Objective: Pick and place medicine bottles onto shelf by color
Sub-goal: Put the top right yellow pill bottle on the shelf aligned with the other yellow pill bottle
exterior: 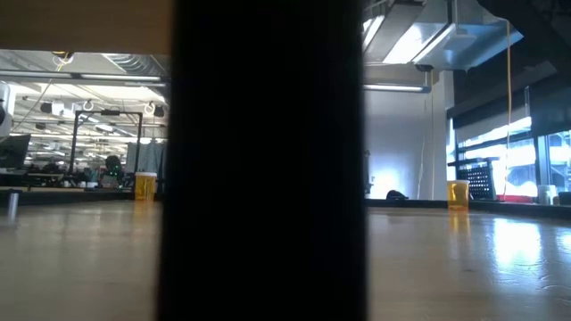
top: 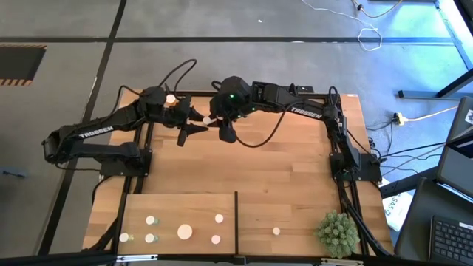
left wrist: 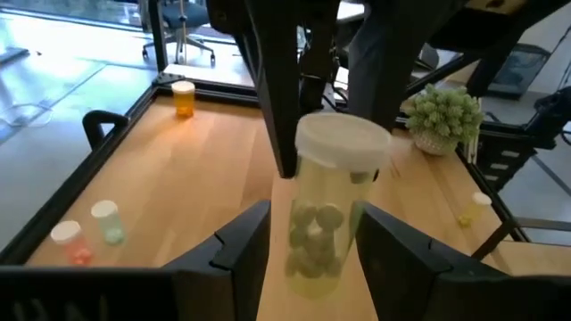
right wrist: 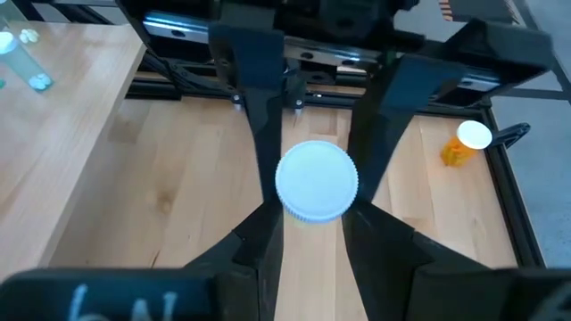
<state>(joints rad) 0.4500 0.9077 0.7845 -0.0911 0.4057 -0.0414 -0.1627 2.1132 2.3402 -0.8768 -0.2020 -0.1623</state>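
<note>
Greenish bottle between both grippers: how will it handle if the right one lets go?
The greenish bottle looks rigid and probably light: clear plastic, few pills. Smooth round walls between the left gripper fingers suggest it may slip or twist. The right gripper pinches the body just under the white cap, so it may swing.

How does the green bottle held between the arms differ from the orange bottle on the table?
The green bottle has a clear greenish body with round pills showing; the orange bottle has an orange body. The green one is gripped by the right end effector only; the orange one stands free on the table near its edge. Both have white caps.
</note>
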